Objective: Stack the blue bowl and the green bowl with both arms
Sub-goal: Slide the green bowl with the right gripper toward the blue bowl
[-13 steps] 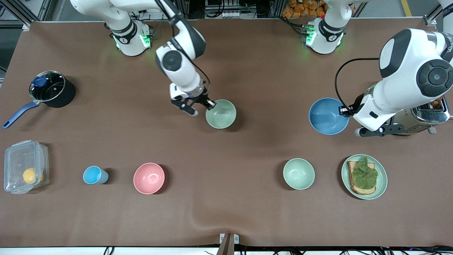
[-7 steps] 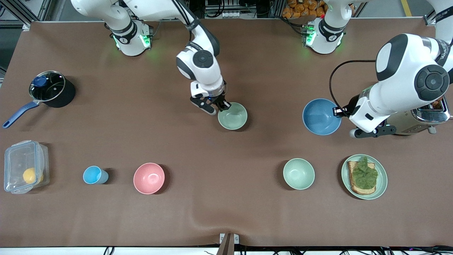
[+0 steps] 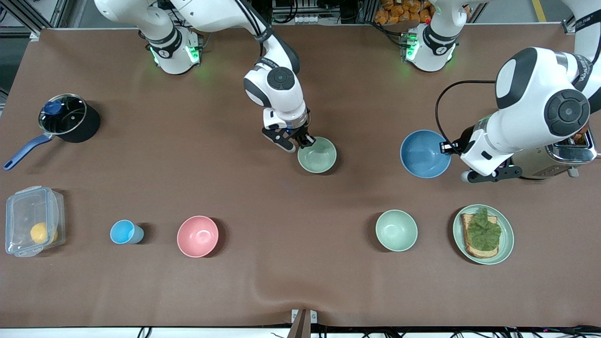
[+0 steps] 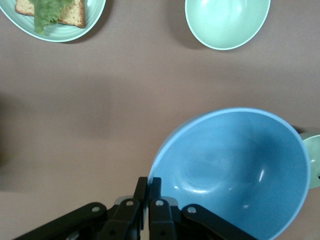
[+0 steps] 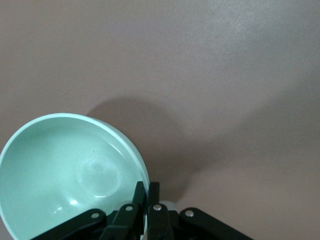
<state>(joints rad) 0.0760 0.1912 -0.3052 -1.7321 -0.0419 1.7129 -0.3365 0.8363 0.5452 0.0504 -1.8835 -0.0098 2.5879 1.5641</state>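
Right now I have both arms loaded: the right gripper (image 3: 304, 142) is pinched onto the rim of the green bowl (image 3: 317, 155), fingers (image 5: 145, 196) pressed together with the bowl's wall between them, and the bowl is set down on the brown table (image 3: 300, 281) near its middle, casting a shadow on the cloth in the right wrist view. The left gripper (image 3: 448, 148) is clamped the same way on the rim of the blue bowl (image 3: 424, 154), its fingers (image 4: 148, 192) closed over the edge in the left wrist view, and that bowl sits tilted in the grip over the table toward the left arm's end, just beside the toaster (image 3: 558, 157). The two bowls are well apart, the blue one held much higher over the table — not yet stacked. Nearer to the front camera I can see a second green bowl (image 3: 396, 230) resting on the table, and beside it, toward the left arm's end, a green plate (image 3: 507, 239) with toast and a leaf on it. Toward the right arm's end lie a pink bowl (image 3: 197, 236), a light-blue cup (image 3: 123, 232) and a clear lidded container (image 3: 33, 220) holding something yellow, with a dark saucepan (image 3: 70, 118) farther from the camera.
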